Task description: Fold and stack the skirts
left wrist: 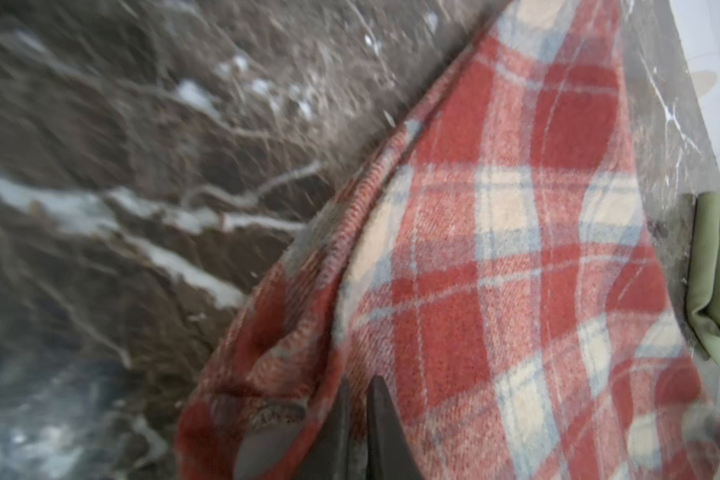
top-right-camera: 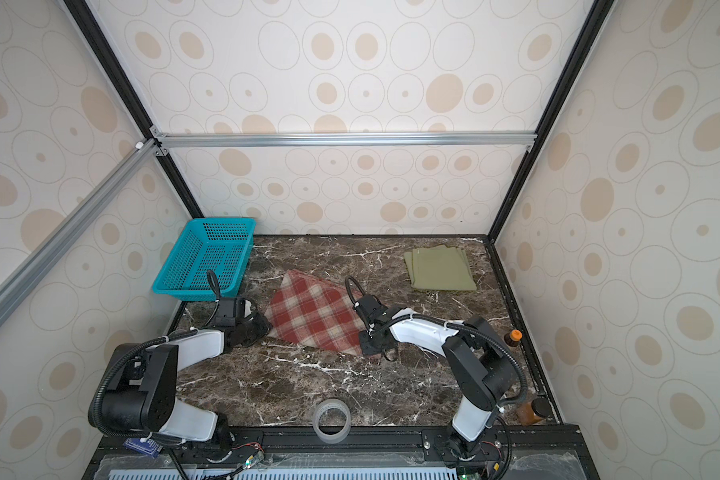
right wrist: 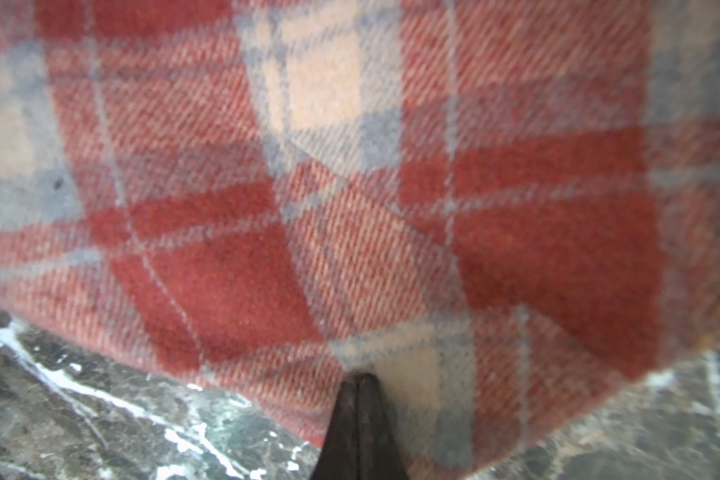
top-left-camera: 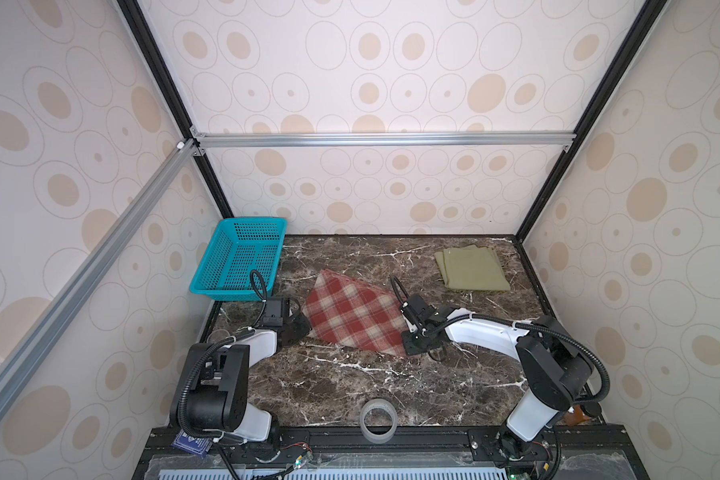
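Two arms work a plaid skirt point(top-left-camera: 354, 316) that lies mid-table as a rough four-sided shape on the marbled table point(top-left-camera: 350, 386), one arm at each of its near corners. The left gripper point(top-left-camera: 304, 324) sits at the skirt's left corner. In both top views we find its tips hidden under its own black body. The left wrist view shows us two fingers point(left wrist: 387, 424) drawn almost together on a raised fold of the hem, a sliver of red cloth between them. The right gripper point(top-left-camera: 410, 336) covers the skirt's near right corner, and from above we cannot make out its tips either. The right wrist view shows its fingers point(right wrist: 358, 415) pressed together on a pucker at the cloth's edge, nipping it as far as we can tell, though the weave there is blurred and fills most of the picture. The green skirt point(top-left-camera: 472, 268) lies folded flat at the far right of the table, well apart from the plaid one. In the left wrist view we see only a strip of it, cut off at the frame's edge. A teal basket point(top-left-camera: 254, 220) stands at the far left corner, its near side partly behind the left arm's cable. A tape roll point(top-left-camera: 378, 419) rests at the table's near edge. In a top view an orange-capped bottle point(top-right-camera: 514, 336) and a brown jar point(top-right-camera: 533, 411) peek from behind the right arm by the right wall, and we cannot tell their contents.
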You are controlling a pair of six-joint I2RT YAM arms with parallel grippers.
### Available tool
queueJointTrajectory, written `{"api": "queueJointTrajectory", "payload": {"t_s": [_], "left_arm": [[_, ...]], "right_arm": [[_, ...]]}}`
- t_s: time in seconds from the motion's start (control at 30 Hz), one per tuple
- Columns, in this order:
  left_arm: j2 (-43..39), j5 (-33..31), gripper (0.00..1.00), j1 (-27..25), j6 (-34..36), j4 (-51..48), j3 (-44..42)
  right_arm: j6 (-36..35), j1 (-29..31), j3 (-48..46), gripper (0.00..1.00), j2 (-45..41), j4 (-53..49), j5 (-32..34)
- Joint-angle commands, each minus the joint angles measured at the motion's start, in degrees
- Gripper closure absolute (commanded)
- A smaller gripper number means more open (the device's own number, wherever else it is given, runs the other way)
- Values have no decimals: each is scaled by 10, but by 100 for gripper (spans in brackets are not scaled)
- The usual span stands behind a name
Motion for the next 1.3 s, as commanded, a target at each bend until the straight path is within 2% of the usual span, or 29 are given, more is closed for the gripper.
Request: {"api": "queueJointTrajectory", "payload": {"t_s": [0.0, 0.2, 0.37, 0.53, 0.8, 1.03, 1.27], "left_arm": [[-16, 2, 89, -16, -12, -44, -20], [-60, 2, 89, -40, -9, -67, -22], [-73, -26, 88, -47, 37, -140, 82], [-41, -15, 87, -49, 51, -111, 135], [69, -1, 88, -57, 61, -64, 184], [112, 0, 89, -68, 54, -36, 162], [81, -8, 89, -78, 29, -15, 84]], "right_arm": [[-10, -17, -12, 98, -13, -39, 24], [-6, -46, -5, 98, -25, -52, 40], [14, -48, -9, 96, -78, -51, 42], [30, -48, -14, 96, -100, -45, 29], [50, -59, -32, 95, -97, -5, 41], [52, -80, -37, 95, -68, 26, 47], [33, -91, -26, 95, -23, 35, 40]]}}
